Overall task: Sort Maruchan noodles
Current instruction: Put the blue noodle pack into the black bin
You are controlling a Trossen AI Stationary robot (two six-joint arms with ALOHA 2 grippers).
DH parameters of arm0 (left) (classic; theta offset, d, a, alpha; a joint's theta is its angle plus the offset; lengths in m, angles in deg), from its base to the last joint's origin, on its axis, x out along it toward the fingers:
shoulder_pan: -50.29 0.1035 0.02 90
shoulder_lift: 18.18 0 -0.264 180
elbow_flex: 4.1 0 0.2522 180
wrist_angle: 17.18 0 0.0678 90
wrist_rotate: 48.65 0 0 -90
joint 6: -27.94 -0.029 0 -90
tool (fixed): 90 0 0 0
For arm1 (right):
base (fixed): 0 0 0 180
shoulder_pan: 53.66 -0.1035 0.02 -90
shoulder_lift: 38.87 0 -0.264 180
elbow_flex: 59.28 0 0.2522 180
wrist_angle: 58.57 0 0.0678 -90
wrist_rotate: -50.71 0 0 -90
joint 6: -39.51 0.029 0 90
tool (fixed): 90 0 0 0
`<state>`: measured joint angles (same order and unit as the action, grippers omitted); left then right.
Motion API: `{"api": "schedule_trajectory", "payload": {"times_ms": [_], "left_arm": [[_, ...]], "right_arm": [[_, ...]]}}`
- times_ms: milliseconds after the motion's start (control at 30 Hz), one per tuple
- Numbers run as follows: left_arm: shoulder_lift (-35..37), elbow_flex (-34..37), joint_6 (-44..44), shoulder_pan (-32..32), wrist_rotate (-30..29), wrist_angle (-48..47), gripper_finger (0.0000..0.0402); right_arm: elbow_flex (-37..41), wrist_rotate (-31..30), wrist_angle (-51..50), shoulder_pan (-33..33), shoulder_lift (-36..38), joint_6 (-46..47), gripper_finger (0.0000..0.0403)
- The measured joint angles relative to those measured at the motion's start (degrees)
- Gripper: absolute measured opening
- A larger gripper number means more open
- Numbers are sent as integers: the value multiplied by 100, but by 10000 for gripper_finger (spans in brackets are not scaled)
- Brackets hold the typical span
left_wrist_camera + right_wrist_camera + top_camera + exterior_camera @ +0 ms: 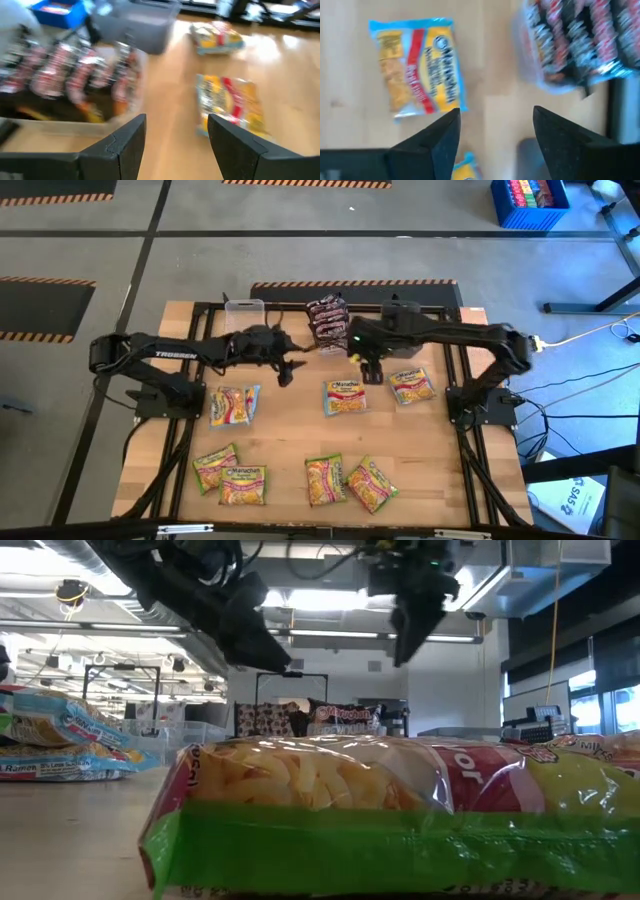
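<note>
Maroon-red Maruchan packets [326, 320] stand on edge in a clear tub at the table's far middle, also seen in the left wrist view [75, 75] and the right wrist view [575, 35]. Four yellow-orange, blue-edged packets [233, 405] [345, 397] [411, 385] lie mid-table, two of them overlapping at the left. Several yellow-green packets [243, 485] lie along the near edge. My left gripper [288, 370] [176, 120] hangs open, near and to the left of the tub. My right gripper [372, 372] [496, 112] hangs open above the table beside the middle yellow-orange packet [417, 67], pointing steeply down.
An empty clear tub [244, 315] stands at the far left of the maroon tub. A grey tub [137, 22] sits at the far edge under my right arm. In the low view a yellow-green packet [400, 820] lies close to the camera. A black frame [190, 380] edges the table.
</note>
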<state>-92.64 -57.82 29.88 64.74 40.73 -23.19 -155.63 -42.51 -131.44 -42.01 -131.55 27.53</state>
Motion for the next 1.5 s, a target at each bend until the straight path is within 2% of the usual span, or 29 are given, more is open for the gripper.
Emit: {"api": "schedule_trajectory", "payload": {"times_ms": [267, 367, 467, 600, 833, 1000, 1167, 1400, 1500], "left_arm": [[-675, 3, 556, -727, 7, 398, 206], [-923, 3, 898, -954, -129, 428, 206], [-1184, 3, 1136, -1163, -332, 574, 206], [-1494, 1, 1305, -1318, -511, 891, 206], [-1944, 1, 1667, -1352, -592, 1533, 206], [-2252, -1, 1740, -1352, -585, 1696, 206], [-2646, -1, 1761, -1352, -570, 2120, 206], [-3115, -2, 1763, -1352, -451, 2546, 206], [-3212, -4, 1759, -1352, -426, 2591, 206]], "right_arm": [[2932, 541, 2543, -80, 1604, 1378, 216], [3722, 850, 3418, -76, 1880, 1946, 216], [4168, 1152, 3957, -76, 1923, 2370, 222], [4533, 1604, 4421, -80, 1901, 2593, 235], [4673, 1561, 4522, -78, 1897, 2958, 238], [4673, 1201, 4573, -78, 1877, 3114, 226], [4673, 1282, 4636, -80, 1698, 3586, 228], [4673, 1298, 4800, -80, 1110, 3934, 291], [4673, 1639, 5123, -76, 906, 3850, 316]]}}
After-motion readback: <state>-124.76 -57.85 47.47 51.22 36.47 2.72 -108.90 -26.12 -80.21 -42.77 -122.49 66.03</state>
